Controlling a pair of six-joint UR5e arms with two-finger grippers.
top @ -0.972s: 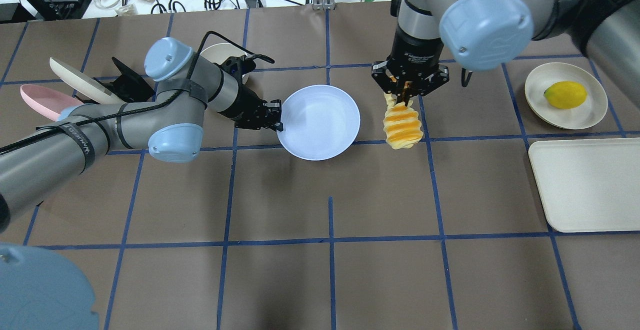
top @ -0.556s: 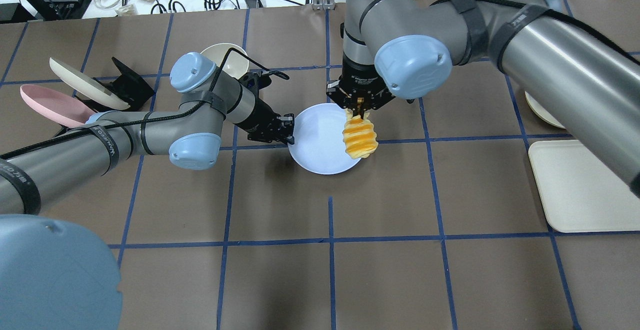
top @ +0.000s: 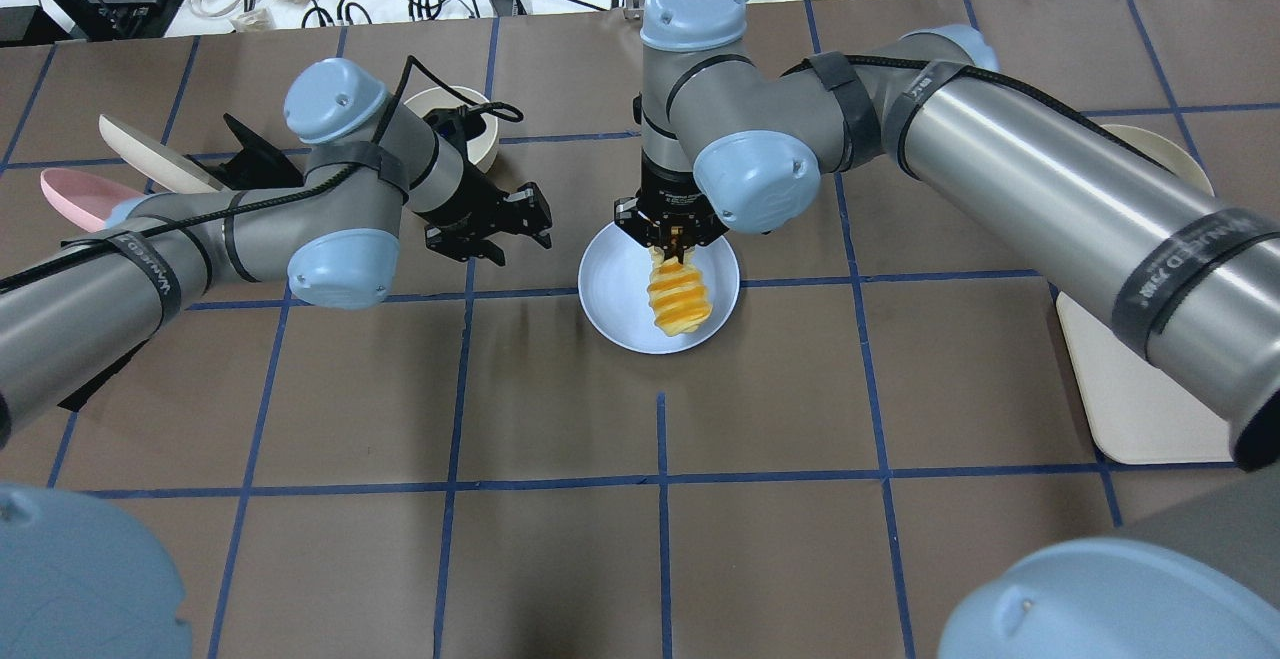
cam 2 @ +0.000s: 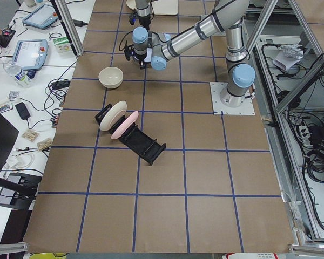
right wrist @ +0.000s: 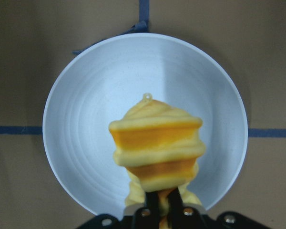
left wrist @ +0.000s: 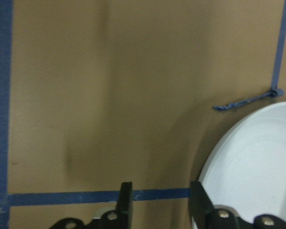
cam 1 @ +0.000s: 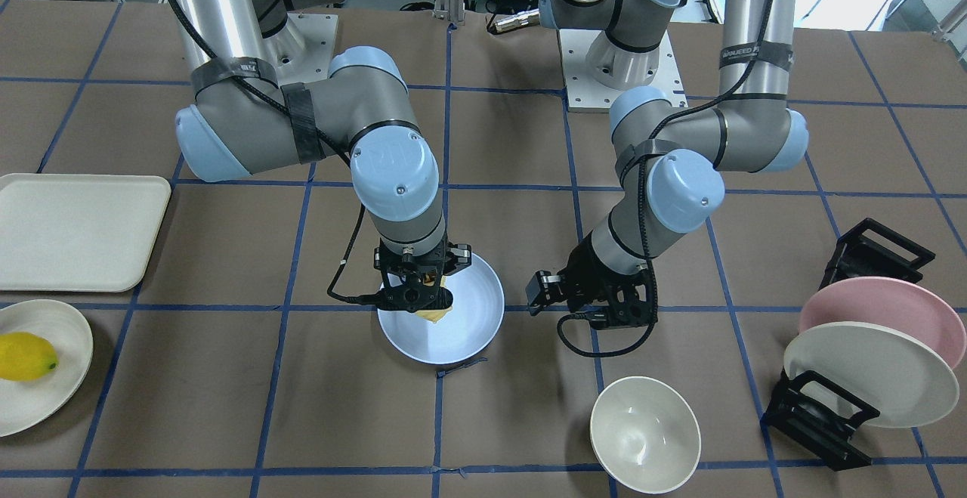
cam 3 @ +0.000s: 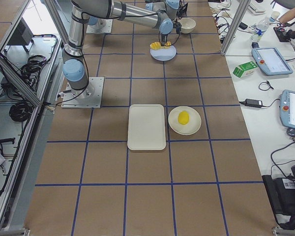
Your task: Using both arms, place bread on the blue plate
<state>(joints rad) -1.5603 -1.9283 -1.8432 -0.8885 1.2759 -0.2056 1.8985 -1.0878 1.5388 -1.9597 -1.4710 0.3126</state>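
The bread [top: 680, 294], a ridged yellow and orange loaf, hangs from my right gripper [top: 672, 239], which is shut on its upper end. It hangs over the middle of the blue plate [top: 610, 289]. The right wrist view shows the bread [right wrist: 155, 148] centred above the plate [right wrist: 86, 119]. I cannot tell whether it touches the plate. My left gripper [top: 525, 237] is open and empty, a little to the left of the plate's rim. In the left wrist view its fingers [left wrist: 125, 200] stand apart beside the plate's edge [left wrist: 257, 157].
A white bowl [cam 1: 644, 434] stands beyond the left gripper. A black rack [cam 1: 820, 419] holds a pink plate and a cream plate at the far left. A cream tray [cam 1: 75, 230] and a lemon [cam 1: 26, 356] on a cream plate lie at the right.
My right gripper has carried the bread left until it hangs over the plate. My left gripper has let go of the plate's rim, opened and drawn back to the left.
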